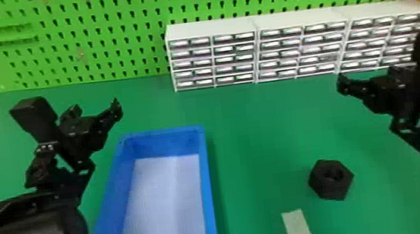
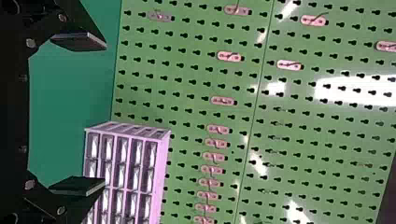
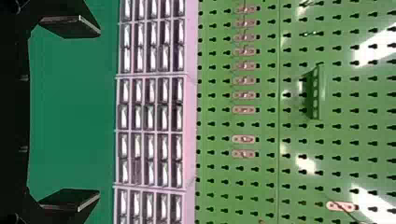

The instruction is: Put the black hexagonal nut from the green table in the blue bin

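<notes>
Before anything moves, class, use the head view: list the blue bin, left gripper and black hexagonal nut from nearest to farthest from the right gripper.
From the right gripper:
1. Black hexagonal nut: right side of the green table.
2. Blue bin: left of the nut.
3. Left gripper: at the far left.

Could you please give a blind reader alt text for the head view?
A black hexagonal nut lies on a green table, right of a blue bin. The robot's left gripper and right gripper flank them, open; white drawer cabinets and a green pegboard stand behind.
</notes>
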{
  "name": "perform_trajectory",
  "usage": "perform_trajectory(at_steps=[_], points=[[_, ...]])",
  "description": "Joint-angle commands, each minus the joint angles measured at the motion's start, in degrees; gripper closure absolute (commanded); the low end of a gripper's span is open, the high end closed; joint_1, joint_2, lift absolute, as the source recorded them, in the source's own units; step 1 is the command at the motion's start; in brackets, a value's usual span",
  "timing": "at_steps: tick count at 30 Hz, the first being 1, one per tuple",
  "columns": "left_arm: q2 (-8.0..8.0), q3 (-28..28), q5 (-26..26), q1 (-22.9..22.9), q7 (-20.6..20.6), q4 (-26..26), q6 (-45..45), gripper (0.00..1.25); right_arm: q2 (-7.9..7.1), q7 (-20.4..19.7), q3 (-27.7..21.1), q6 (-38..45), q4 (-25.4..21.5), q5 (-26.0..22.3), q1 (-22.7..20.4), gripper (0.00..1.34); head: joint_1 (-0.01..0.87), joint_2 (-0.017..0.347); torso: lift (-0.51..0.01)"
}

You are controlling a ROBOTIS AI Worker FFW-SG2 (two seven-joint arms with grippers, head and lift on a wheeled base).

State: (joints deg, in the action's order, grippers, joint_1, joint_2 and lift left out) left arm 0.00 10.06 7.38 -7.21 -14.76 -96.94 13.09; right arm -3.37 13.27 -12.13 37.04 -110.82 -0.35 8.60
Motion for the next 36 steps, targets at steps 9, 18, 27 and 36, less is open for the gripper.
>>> perform_trajectory(at_steps=[9,18,27,36], points=[[-0.15,0.0,-0.1,0.0,0.0,0.1,0.0,0.24,-0.15,0.0,-0.2,15.7,-3.8,1.0,3.1,0.09,0.686,0.051,-0.097],[-0.15,0.0,-0.3,0.2,0.1,0.2,0.0,0.24,-1.02,0.0,-0.4,28.0,-4.8,1.6,5.6,0.09,0.686,0.051,-0.097],[-0.15,0.0,-0.5,0.1,0.1,0.4,0.0,0.24,-1.29,0.0,0.0,38.0,-5.1,3.6,7.8,0.09,0.686,0.051,-0.097],[-0.15,0.0,-0.7,0.1,0.0,0.5,0.0,0.24,-3.75,0.0,2.1,49.5,-5.1,5.0,10.5,0.09,0.686,0.051,-0.097]])
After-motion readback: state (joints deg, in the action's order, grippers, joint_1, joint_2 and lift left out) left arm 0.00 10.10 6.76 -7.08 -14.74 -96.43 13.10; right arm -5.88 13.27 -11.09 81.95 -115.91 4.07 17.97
